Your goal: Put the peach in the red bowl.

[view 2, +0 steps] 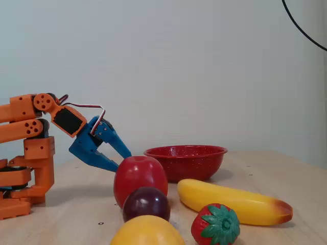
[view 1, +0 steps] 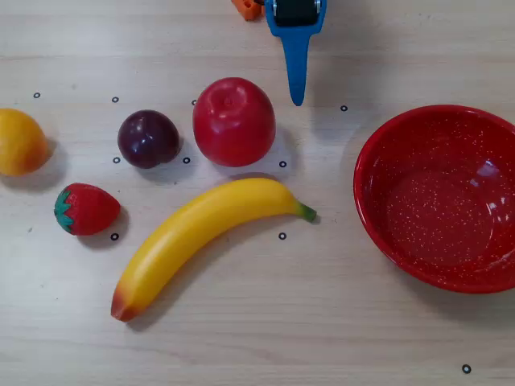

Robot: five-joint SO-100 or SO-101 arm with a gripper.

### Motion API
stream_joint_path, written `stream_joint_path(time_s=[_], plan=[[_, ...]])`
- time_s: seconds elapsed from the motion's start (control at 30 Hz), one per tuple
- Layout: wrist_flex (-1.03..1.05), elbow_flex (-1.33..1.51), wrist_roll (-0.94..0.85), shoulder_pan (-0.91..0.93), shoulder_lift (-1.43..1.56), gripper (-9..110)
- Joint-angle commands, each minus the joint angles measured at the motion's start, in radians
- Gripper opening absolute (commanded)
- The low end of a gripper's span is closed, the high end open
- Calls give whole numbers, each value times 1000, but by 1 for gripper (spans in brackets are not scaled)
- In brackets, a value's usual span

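The peach (view 1: 20,142) is a round yellow-orange fruit lying at the far left of the table in the overhead view; in the fixed view the peach (view 2: 147,232) is nearest the camera, cut off by the bottom edge. At the right stands the red bowl (view 1: 364,181), speckled and empty, and the fixed view shows the red bowl (view 2: 185,164) behind the apple. My blue gripper (view 1: 297,92) reaches in from the top edge, far from the peach. Seen from the side, the gripper (view 2: 124,162) hangs just above the table behind the apple, its fingers slightly apart and empty.
Between peach and bowl lie a dark plum (view 1: 148,138), a red apple (view 1: 234,121), a strawberry (view 1: 86,208) and a long banana (view 1: 201,241). The orange arm base (view 2: 25,153) stands at the left in the fixed view.
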Motion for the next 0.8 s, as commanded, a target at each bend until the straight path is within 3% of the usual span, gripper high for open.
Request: stream_joint_path(time_s=[0.0, 0.43, 0.77], plan=[[2, 5, 9, -8, 14, 0], [-3, 3, -3, -15, 2, 0], [-55, -172, 63, -55, -221, 0]])
